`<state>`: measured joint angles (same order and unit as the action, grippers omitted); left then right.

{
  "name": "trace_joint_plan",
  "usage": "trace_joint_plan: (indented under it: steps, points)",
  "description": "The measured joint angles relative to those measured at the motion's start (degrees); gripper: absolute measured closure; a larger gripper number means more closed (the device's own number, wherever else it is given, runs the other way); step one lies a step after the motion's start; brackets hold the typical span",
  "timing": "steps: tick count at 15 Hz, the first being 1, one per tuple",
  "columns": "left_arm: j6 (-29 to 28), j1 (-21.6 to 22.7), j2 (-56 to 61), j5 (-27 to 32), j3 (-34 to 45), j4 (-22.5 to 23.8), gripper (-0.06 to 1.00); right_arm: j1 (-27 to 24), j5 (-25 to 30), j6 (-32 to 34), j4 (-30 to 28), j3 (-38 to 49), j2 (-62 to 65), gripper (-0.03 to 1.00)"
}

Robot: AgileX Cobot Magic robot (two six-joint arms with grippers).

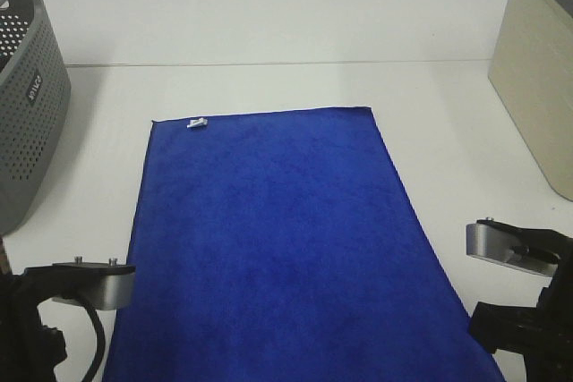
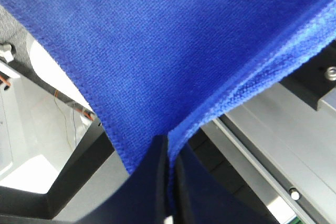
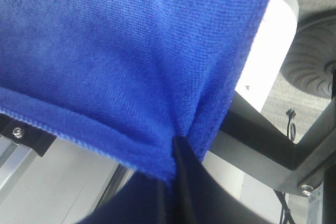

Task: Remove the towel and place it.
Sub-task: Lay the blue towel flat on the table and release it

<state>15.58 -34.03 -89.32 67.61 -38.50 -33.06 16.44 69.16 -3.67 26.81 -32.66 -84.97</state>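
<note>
The royal-blue towel [image 1: 277,239] lies spread flat down the middle of the white table, its small white tag [image 1: 196,123] at the far left corner. Its near end runs off the front of the table. In the left wrist view my left gripper [image 2: 169,150] is shut on the towel [image 2: 173,51] at its near left corner, cloth pinched between the dark fingers. My right gripper [image 3: 172,148] is likewise shut on the towel [image 3: 115,51] at the near right corner. In the high view only the arms' wrists show, left [image 1: 85,284] and right [image 1: 515,252].
A grey perforated basket [image 1: 27,96] stands at the far left of the table. A beige box [image 1: 542,78] stands at the far right. Below the table front, frame rails and cables show in both wrist views.
</note>
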Motion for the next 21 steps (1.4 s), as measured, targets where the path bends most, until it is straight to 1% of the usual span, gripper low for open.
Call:
trace_joint_plan:
  steps: [4,8,9,10,11,12,13,15,16,18,19,21]
  points:
    - [1.5,0.0,-6.0,-0.1,0.0,-0.2,0.94,0.0,-0.1,-0.9,1.3,0.0,-4.8,0.95]
    - [1.7,0.0,-6.9,-0.1,0.0,-0.4,0.94,0.0,-0.1,-1.0,1.4,0.0,-5.5,0.94]
    - [1.7,0.0,-6.9,0.2,0.0,-0.4,0.94,0.0,-0.1,-1.0,1.4,0.0,-5.4,0.91]
    - [1.7,0.0,-6.9,0.5,0.0,-0.2,0.94,0.0,-0.1,-1.0,1.3,0.0,-5.2,0.84]
    - [1.7,0.0,-6.9,0.6,0.0,0.1,0.94,0.0,-0.1,-1.0,0.8,0.0,-4.5,0.8]
    - [1.7,0.0,-6.9,0.6,0.0,0.1,0.93,0.0,-0.1,-1.0,0.6,0.0,-3.8,0.77]
    - [1.7,0.0,-6.9,0.7,0.0,-0.3,0.9,-0.1,-0.1,-1.0,0.3,0.0,-2.6,0.72]
    - [1.7,0.0,-6.9,0.7,0.0,-3.0,0.79,-0.1,-0.1,-1.0,0.0,0.0,-1.4,0.64]
    - [1.7,0.0,-6.9,0.8,-0.3,-4.1,0.71,-0.1,-0.1,-0.8,0.0,0.0,-1.1,0.59]
    - [1.5,0.0,-6.9,0.9,-1.8,-4.6,0.52,-0.1,-0.1,0.0,0.0,0.0,-0.7,0.47]
    - [1.4,0.0,-6.9,1.0,-2.6,-4.6,0.46,-0.1,-0.1,0.4,-0.1,0.0,-0.6,0.42]
    - [1.3,0.0,-6.2,1.3,-3.6,-4.8,0.38,-0.1,-0.1,1.2,-0.1,0.0,-0.6,0.37]
